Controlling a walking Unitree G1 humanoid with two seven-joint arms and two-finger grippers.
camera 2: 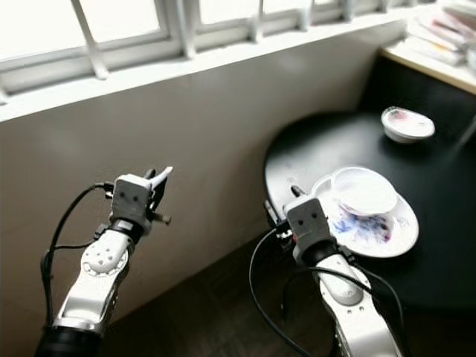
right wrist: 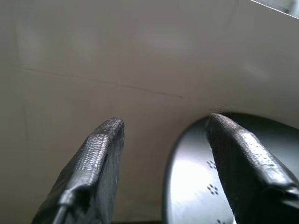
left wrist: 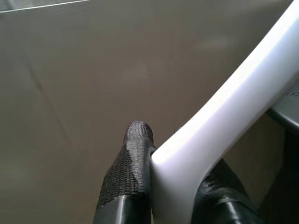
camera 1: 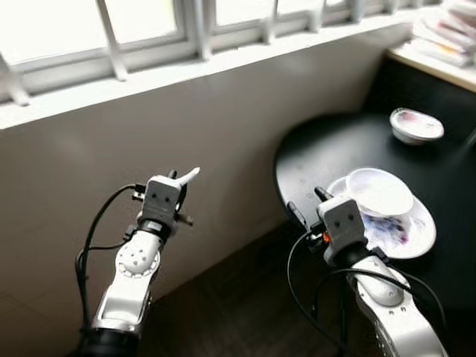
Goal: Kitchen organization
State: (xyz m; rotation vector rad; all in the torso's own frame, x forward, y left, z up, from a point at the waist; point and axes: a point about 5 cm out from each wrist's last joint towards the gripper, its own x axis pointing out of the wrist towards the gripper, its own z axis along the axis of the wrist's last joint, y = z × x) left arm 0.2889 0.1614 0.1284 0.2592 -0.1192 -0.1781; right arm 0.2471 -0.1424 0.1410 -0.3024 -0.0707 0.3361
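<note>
Room: white-framed window (camera 1: 149, 30) along top, bright outside, pale sill (camera 1: 186, 71) below it. Beneath sill, plain beige wall (camera 1: 223, 141). Dark floor (camera 1: 238, 305) at bottom. Right of centre, round black table (camera 1: 327, 149) standing close to wall; farther right, a light wooden shelf edge (camera 1: 431, 63) with a stack of papers or books (camera 1: 450, 33), too blurred to read.

Left side: left gripper (camera 1: 181, 181) raised in front of wall, well apart from table. Fingers (left wrist: 131, 163) clamped on a white plastic utensil (camera 1: 189, 175); jaws narrow, pinching its handle. In left wrist view, utensil (left wrist: 233, 107) seen as smooth, glossy white curved bar running diagonally out from between the textured black pads. In head views just a short white tip pointing up and toward the table. Working end not visible; kind of utensil not determinable.

Right side: right gripper (camera 1: 309, 204) low at near-left edge of table, just beside the plate. Fingers (right wrist: 98, 163) spread wide, nothing between them; wall and curved table rim visible through gap in right wrist view.

On table, near edge: white plate (camera 1: 416, 230) smeared with purple-red stains. White bowl (camera 1: 379, 191) resting on plate's far-left part, inside clean-looking. Farther back, toward shelf: second small white bowl (camera 1: 416, 125) with reddish stain inside, well apart from plate.
</note>
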